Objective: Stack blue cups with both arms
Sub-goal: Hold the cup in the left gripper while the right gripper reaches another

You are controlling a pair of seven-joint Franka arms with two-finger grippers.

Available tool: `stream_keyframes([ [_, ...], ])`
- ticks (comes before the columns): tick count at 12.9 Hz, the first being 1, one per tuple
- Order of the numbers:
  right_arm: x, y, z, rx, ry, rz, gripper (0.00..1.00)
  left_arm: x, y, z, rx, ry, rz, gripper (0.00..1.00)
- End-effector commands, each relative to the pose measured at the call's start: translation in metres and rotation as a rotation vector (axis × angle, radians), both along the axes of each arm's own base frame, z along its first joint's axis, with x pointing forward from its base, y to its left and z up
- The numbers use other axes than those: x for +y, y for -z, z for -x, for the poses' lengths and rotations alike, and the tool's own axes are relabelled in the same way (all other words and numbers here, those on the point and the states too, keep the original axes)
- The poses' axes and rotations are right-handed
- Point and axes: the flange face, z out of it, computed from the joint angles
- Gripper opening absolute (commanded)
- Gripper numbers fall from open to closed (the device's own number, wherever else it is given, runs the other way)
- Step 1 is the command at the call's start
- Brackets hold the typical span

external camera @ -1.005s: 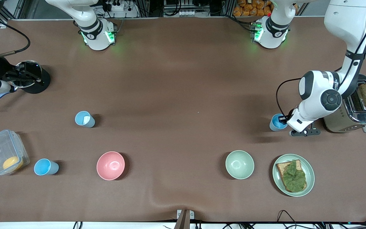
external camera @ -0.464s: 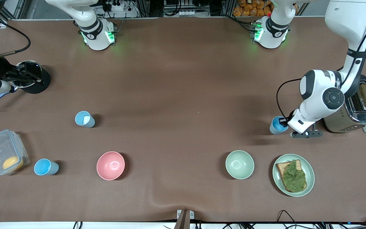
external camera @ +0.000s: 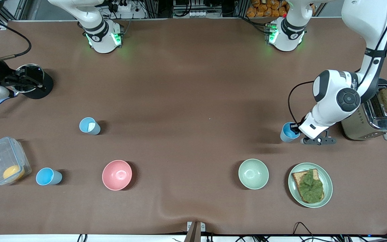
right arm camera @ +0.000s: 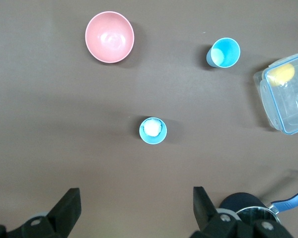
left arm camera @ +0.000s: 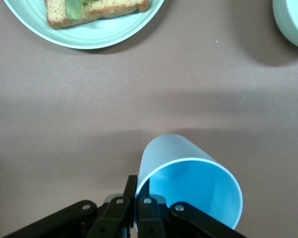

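My left gripper (external camera: 295,128) is shut on the rim of a blue cup (external camera: 287,132), one finger inside and one outside, beside the toaster. In the left wrist view the gripper (left arm camera: 137,187) pinches the tilted cup (left arm camera: 188,181). A second blue cup (external camera: 89,125) with a white patch inside stands toward the right arm's end; it also shows in the right wrist view (right arm camera: 153,130). A third blue cup (external camera: 48,176) stands nearer the front camera, beside the plastic box, and in the right wrist view (right arm camera: 223,52). My right gripper (right arm camera: 136,201) is open, high over the table.
A pink bowl (external camera: 117,174) and a pale green bowl (external camera: 253,173) stand near the front. A plate (external camera: 326,174) with bread and lettuce sits near the toaster (external camera: 375,119). A clear plastic box (external camera: 3,161) and a black pot (external camera: 32,80) are at the right arm's end.
My left gripper has moved a little toward the table's middle, taking the blue cup with it. The other cups and bowls have not moved.
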Motion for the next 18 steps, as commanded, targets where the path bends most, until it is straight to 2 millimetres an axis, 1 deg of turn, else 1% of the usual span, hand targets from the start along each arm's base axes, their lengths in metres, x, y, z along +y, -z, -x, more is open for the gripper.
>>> stream_keyframes([
  [1,-0.029,0.000,-0.002,0.009,0.065,0.005,1.00,-0.006,-0.006,0.001,0.010,0.003,-0.004,0.00],
  [2,-0.042,0.005,-0.003,0.023,0.085,0.000,1.00,-0.004,-0.005,0.000,0.013,0.004,-0.004,0.00],
  [7,-0.051,0.006,-0.001,0.041,0.091,0.003,1.00,-0.004,-0.009,-0.002,0.004,-0.001,-0.003,0.00],
  [8,-0.051,0.015,-0.004,0.058,0.093,0.001,1.00,-0.005,-0.009,-0.002,0.003,0.001,-0.002,0.00],
  [10,-0.047,0.041,-0.016,0.105,0.085,0.000,1.00,-0.004,-0.011,-0.003,0.000,-0.001,-0.002,0.00],
  [12,-0.056,0.059,-0.022,0.122,0.063,-0.032,1.00,-0.007,-0.011,-0.003,0.001,0.002,-0.002,0.00],
  [14,-0.059,0.095,-0.035,0.156,0.063,-0.037,1.00,-0.007,-0.008,-0.003,0.006,0.003,-0.002,0.00],
  [16,-0.065,0.128,-0.037,0.161,0.072,-0.035,1.00,-0.004,-0.004,-0.001,0.016,-0.003,-0.002,0.00],
  [18,-0.065,0.160,-0.035,0.157,0.074,-0.031,1.00,-0.004,-0.007,-0.003,0.011,-0.007,-0.002,0.00],
])
